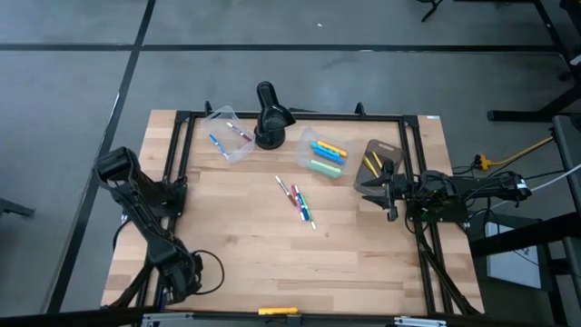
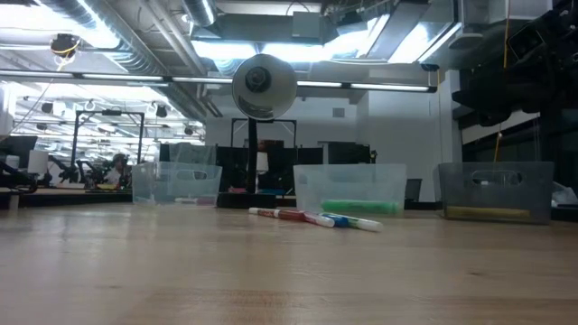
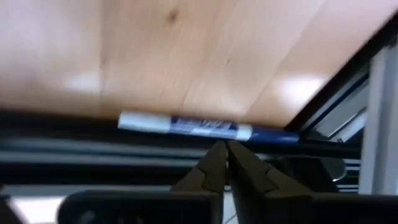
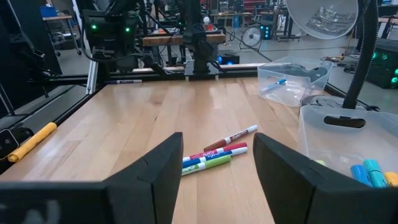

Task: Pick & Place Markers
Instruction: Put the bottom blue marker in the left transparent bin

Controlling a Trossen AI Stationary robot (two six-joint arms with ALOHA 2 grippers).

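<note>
Markers (image 1: pixel 297 200) are left lying loose mid-table, while others are already sorted into the clear tubs (image 1: pixel 325 154). Right gripper (image 1: pixel 386 193) is held open near the right-hand tub; left gripper (image 3: pixel 222 163) is moving with fingers together.

Both arms are dark, jointed and matte black. The left gripper (image 3: pixel 224 163) has two tapered black fingers. The right gripper (image 4: pixel 217 171) has broad, flat black fingers. Black cables trail from the right arm (image 1: pixel 454 193).
</note>
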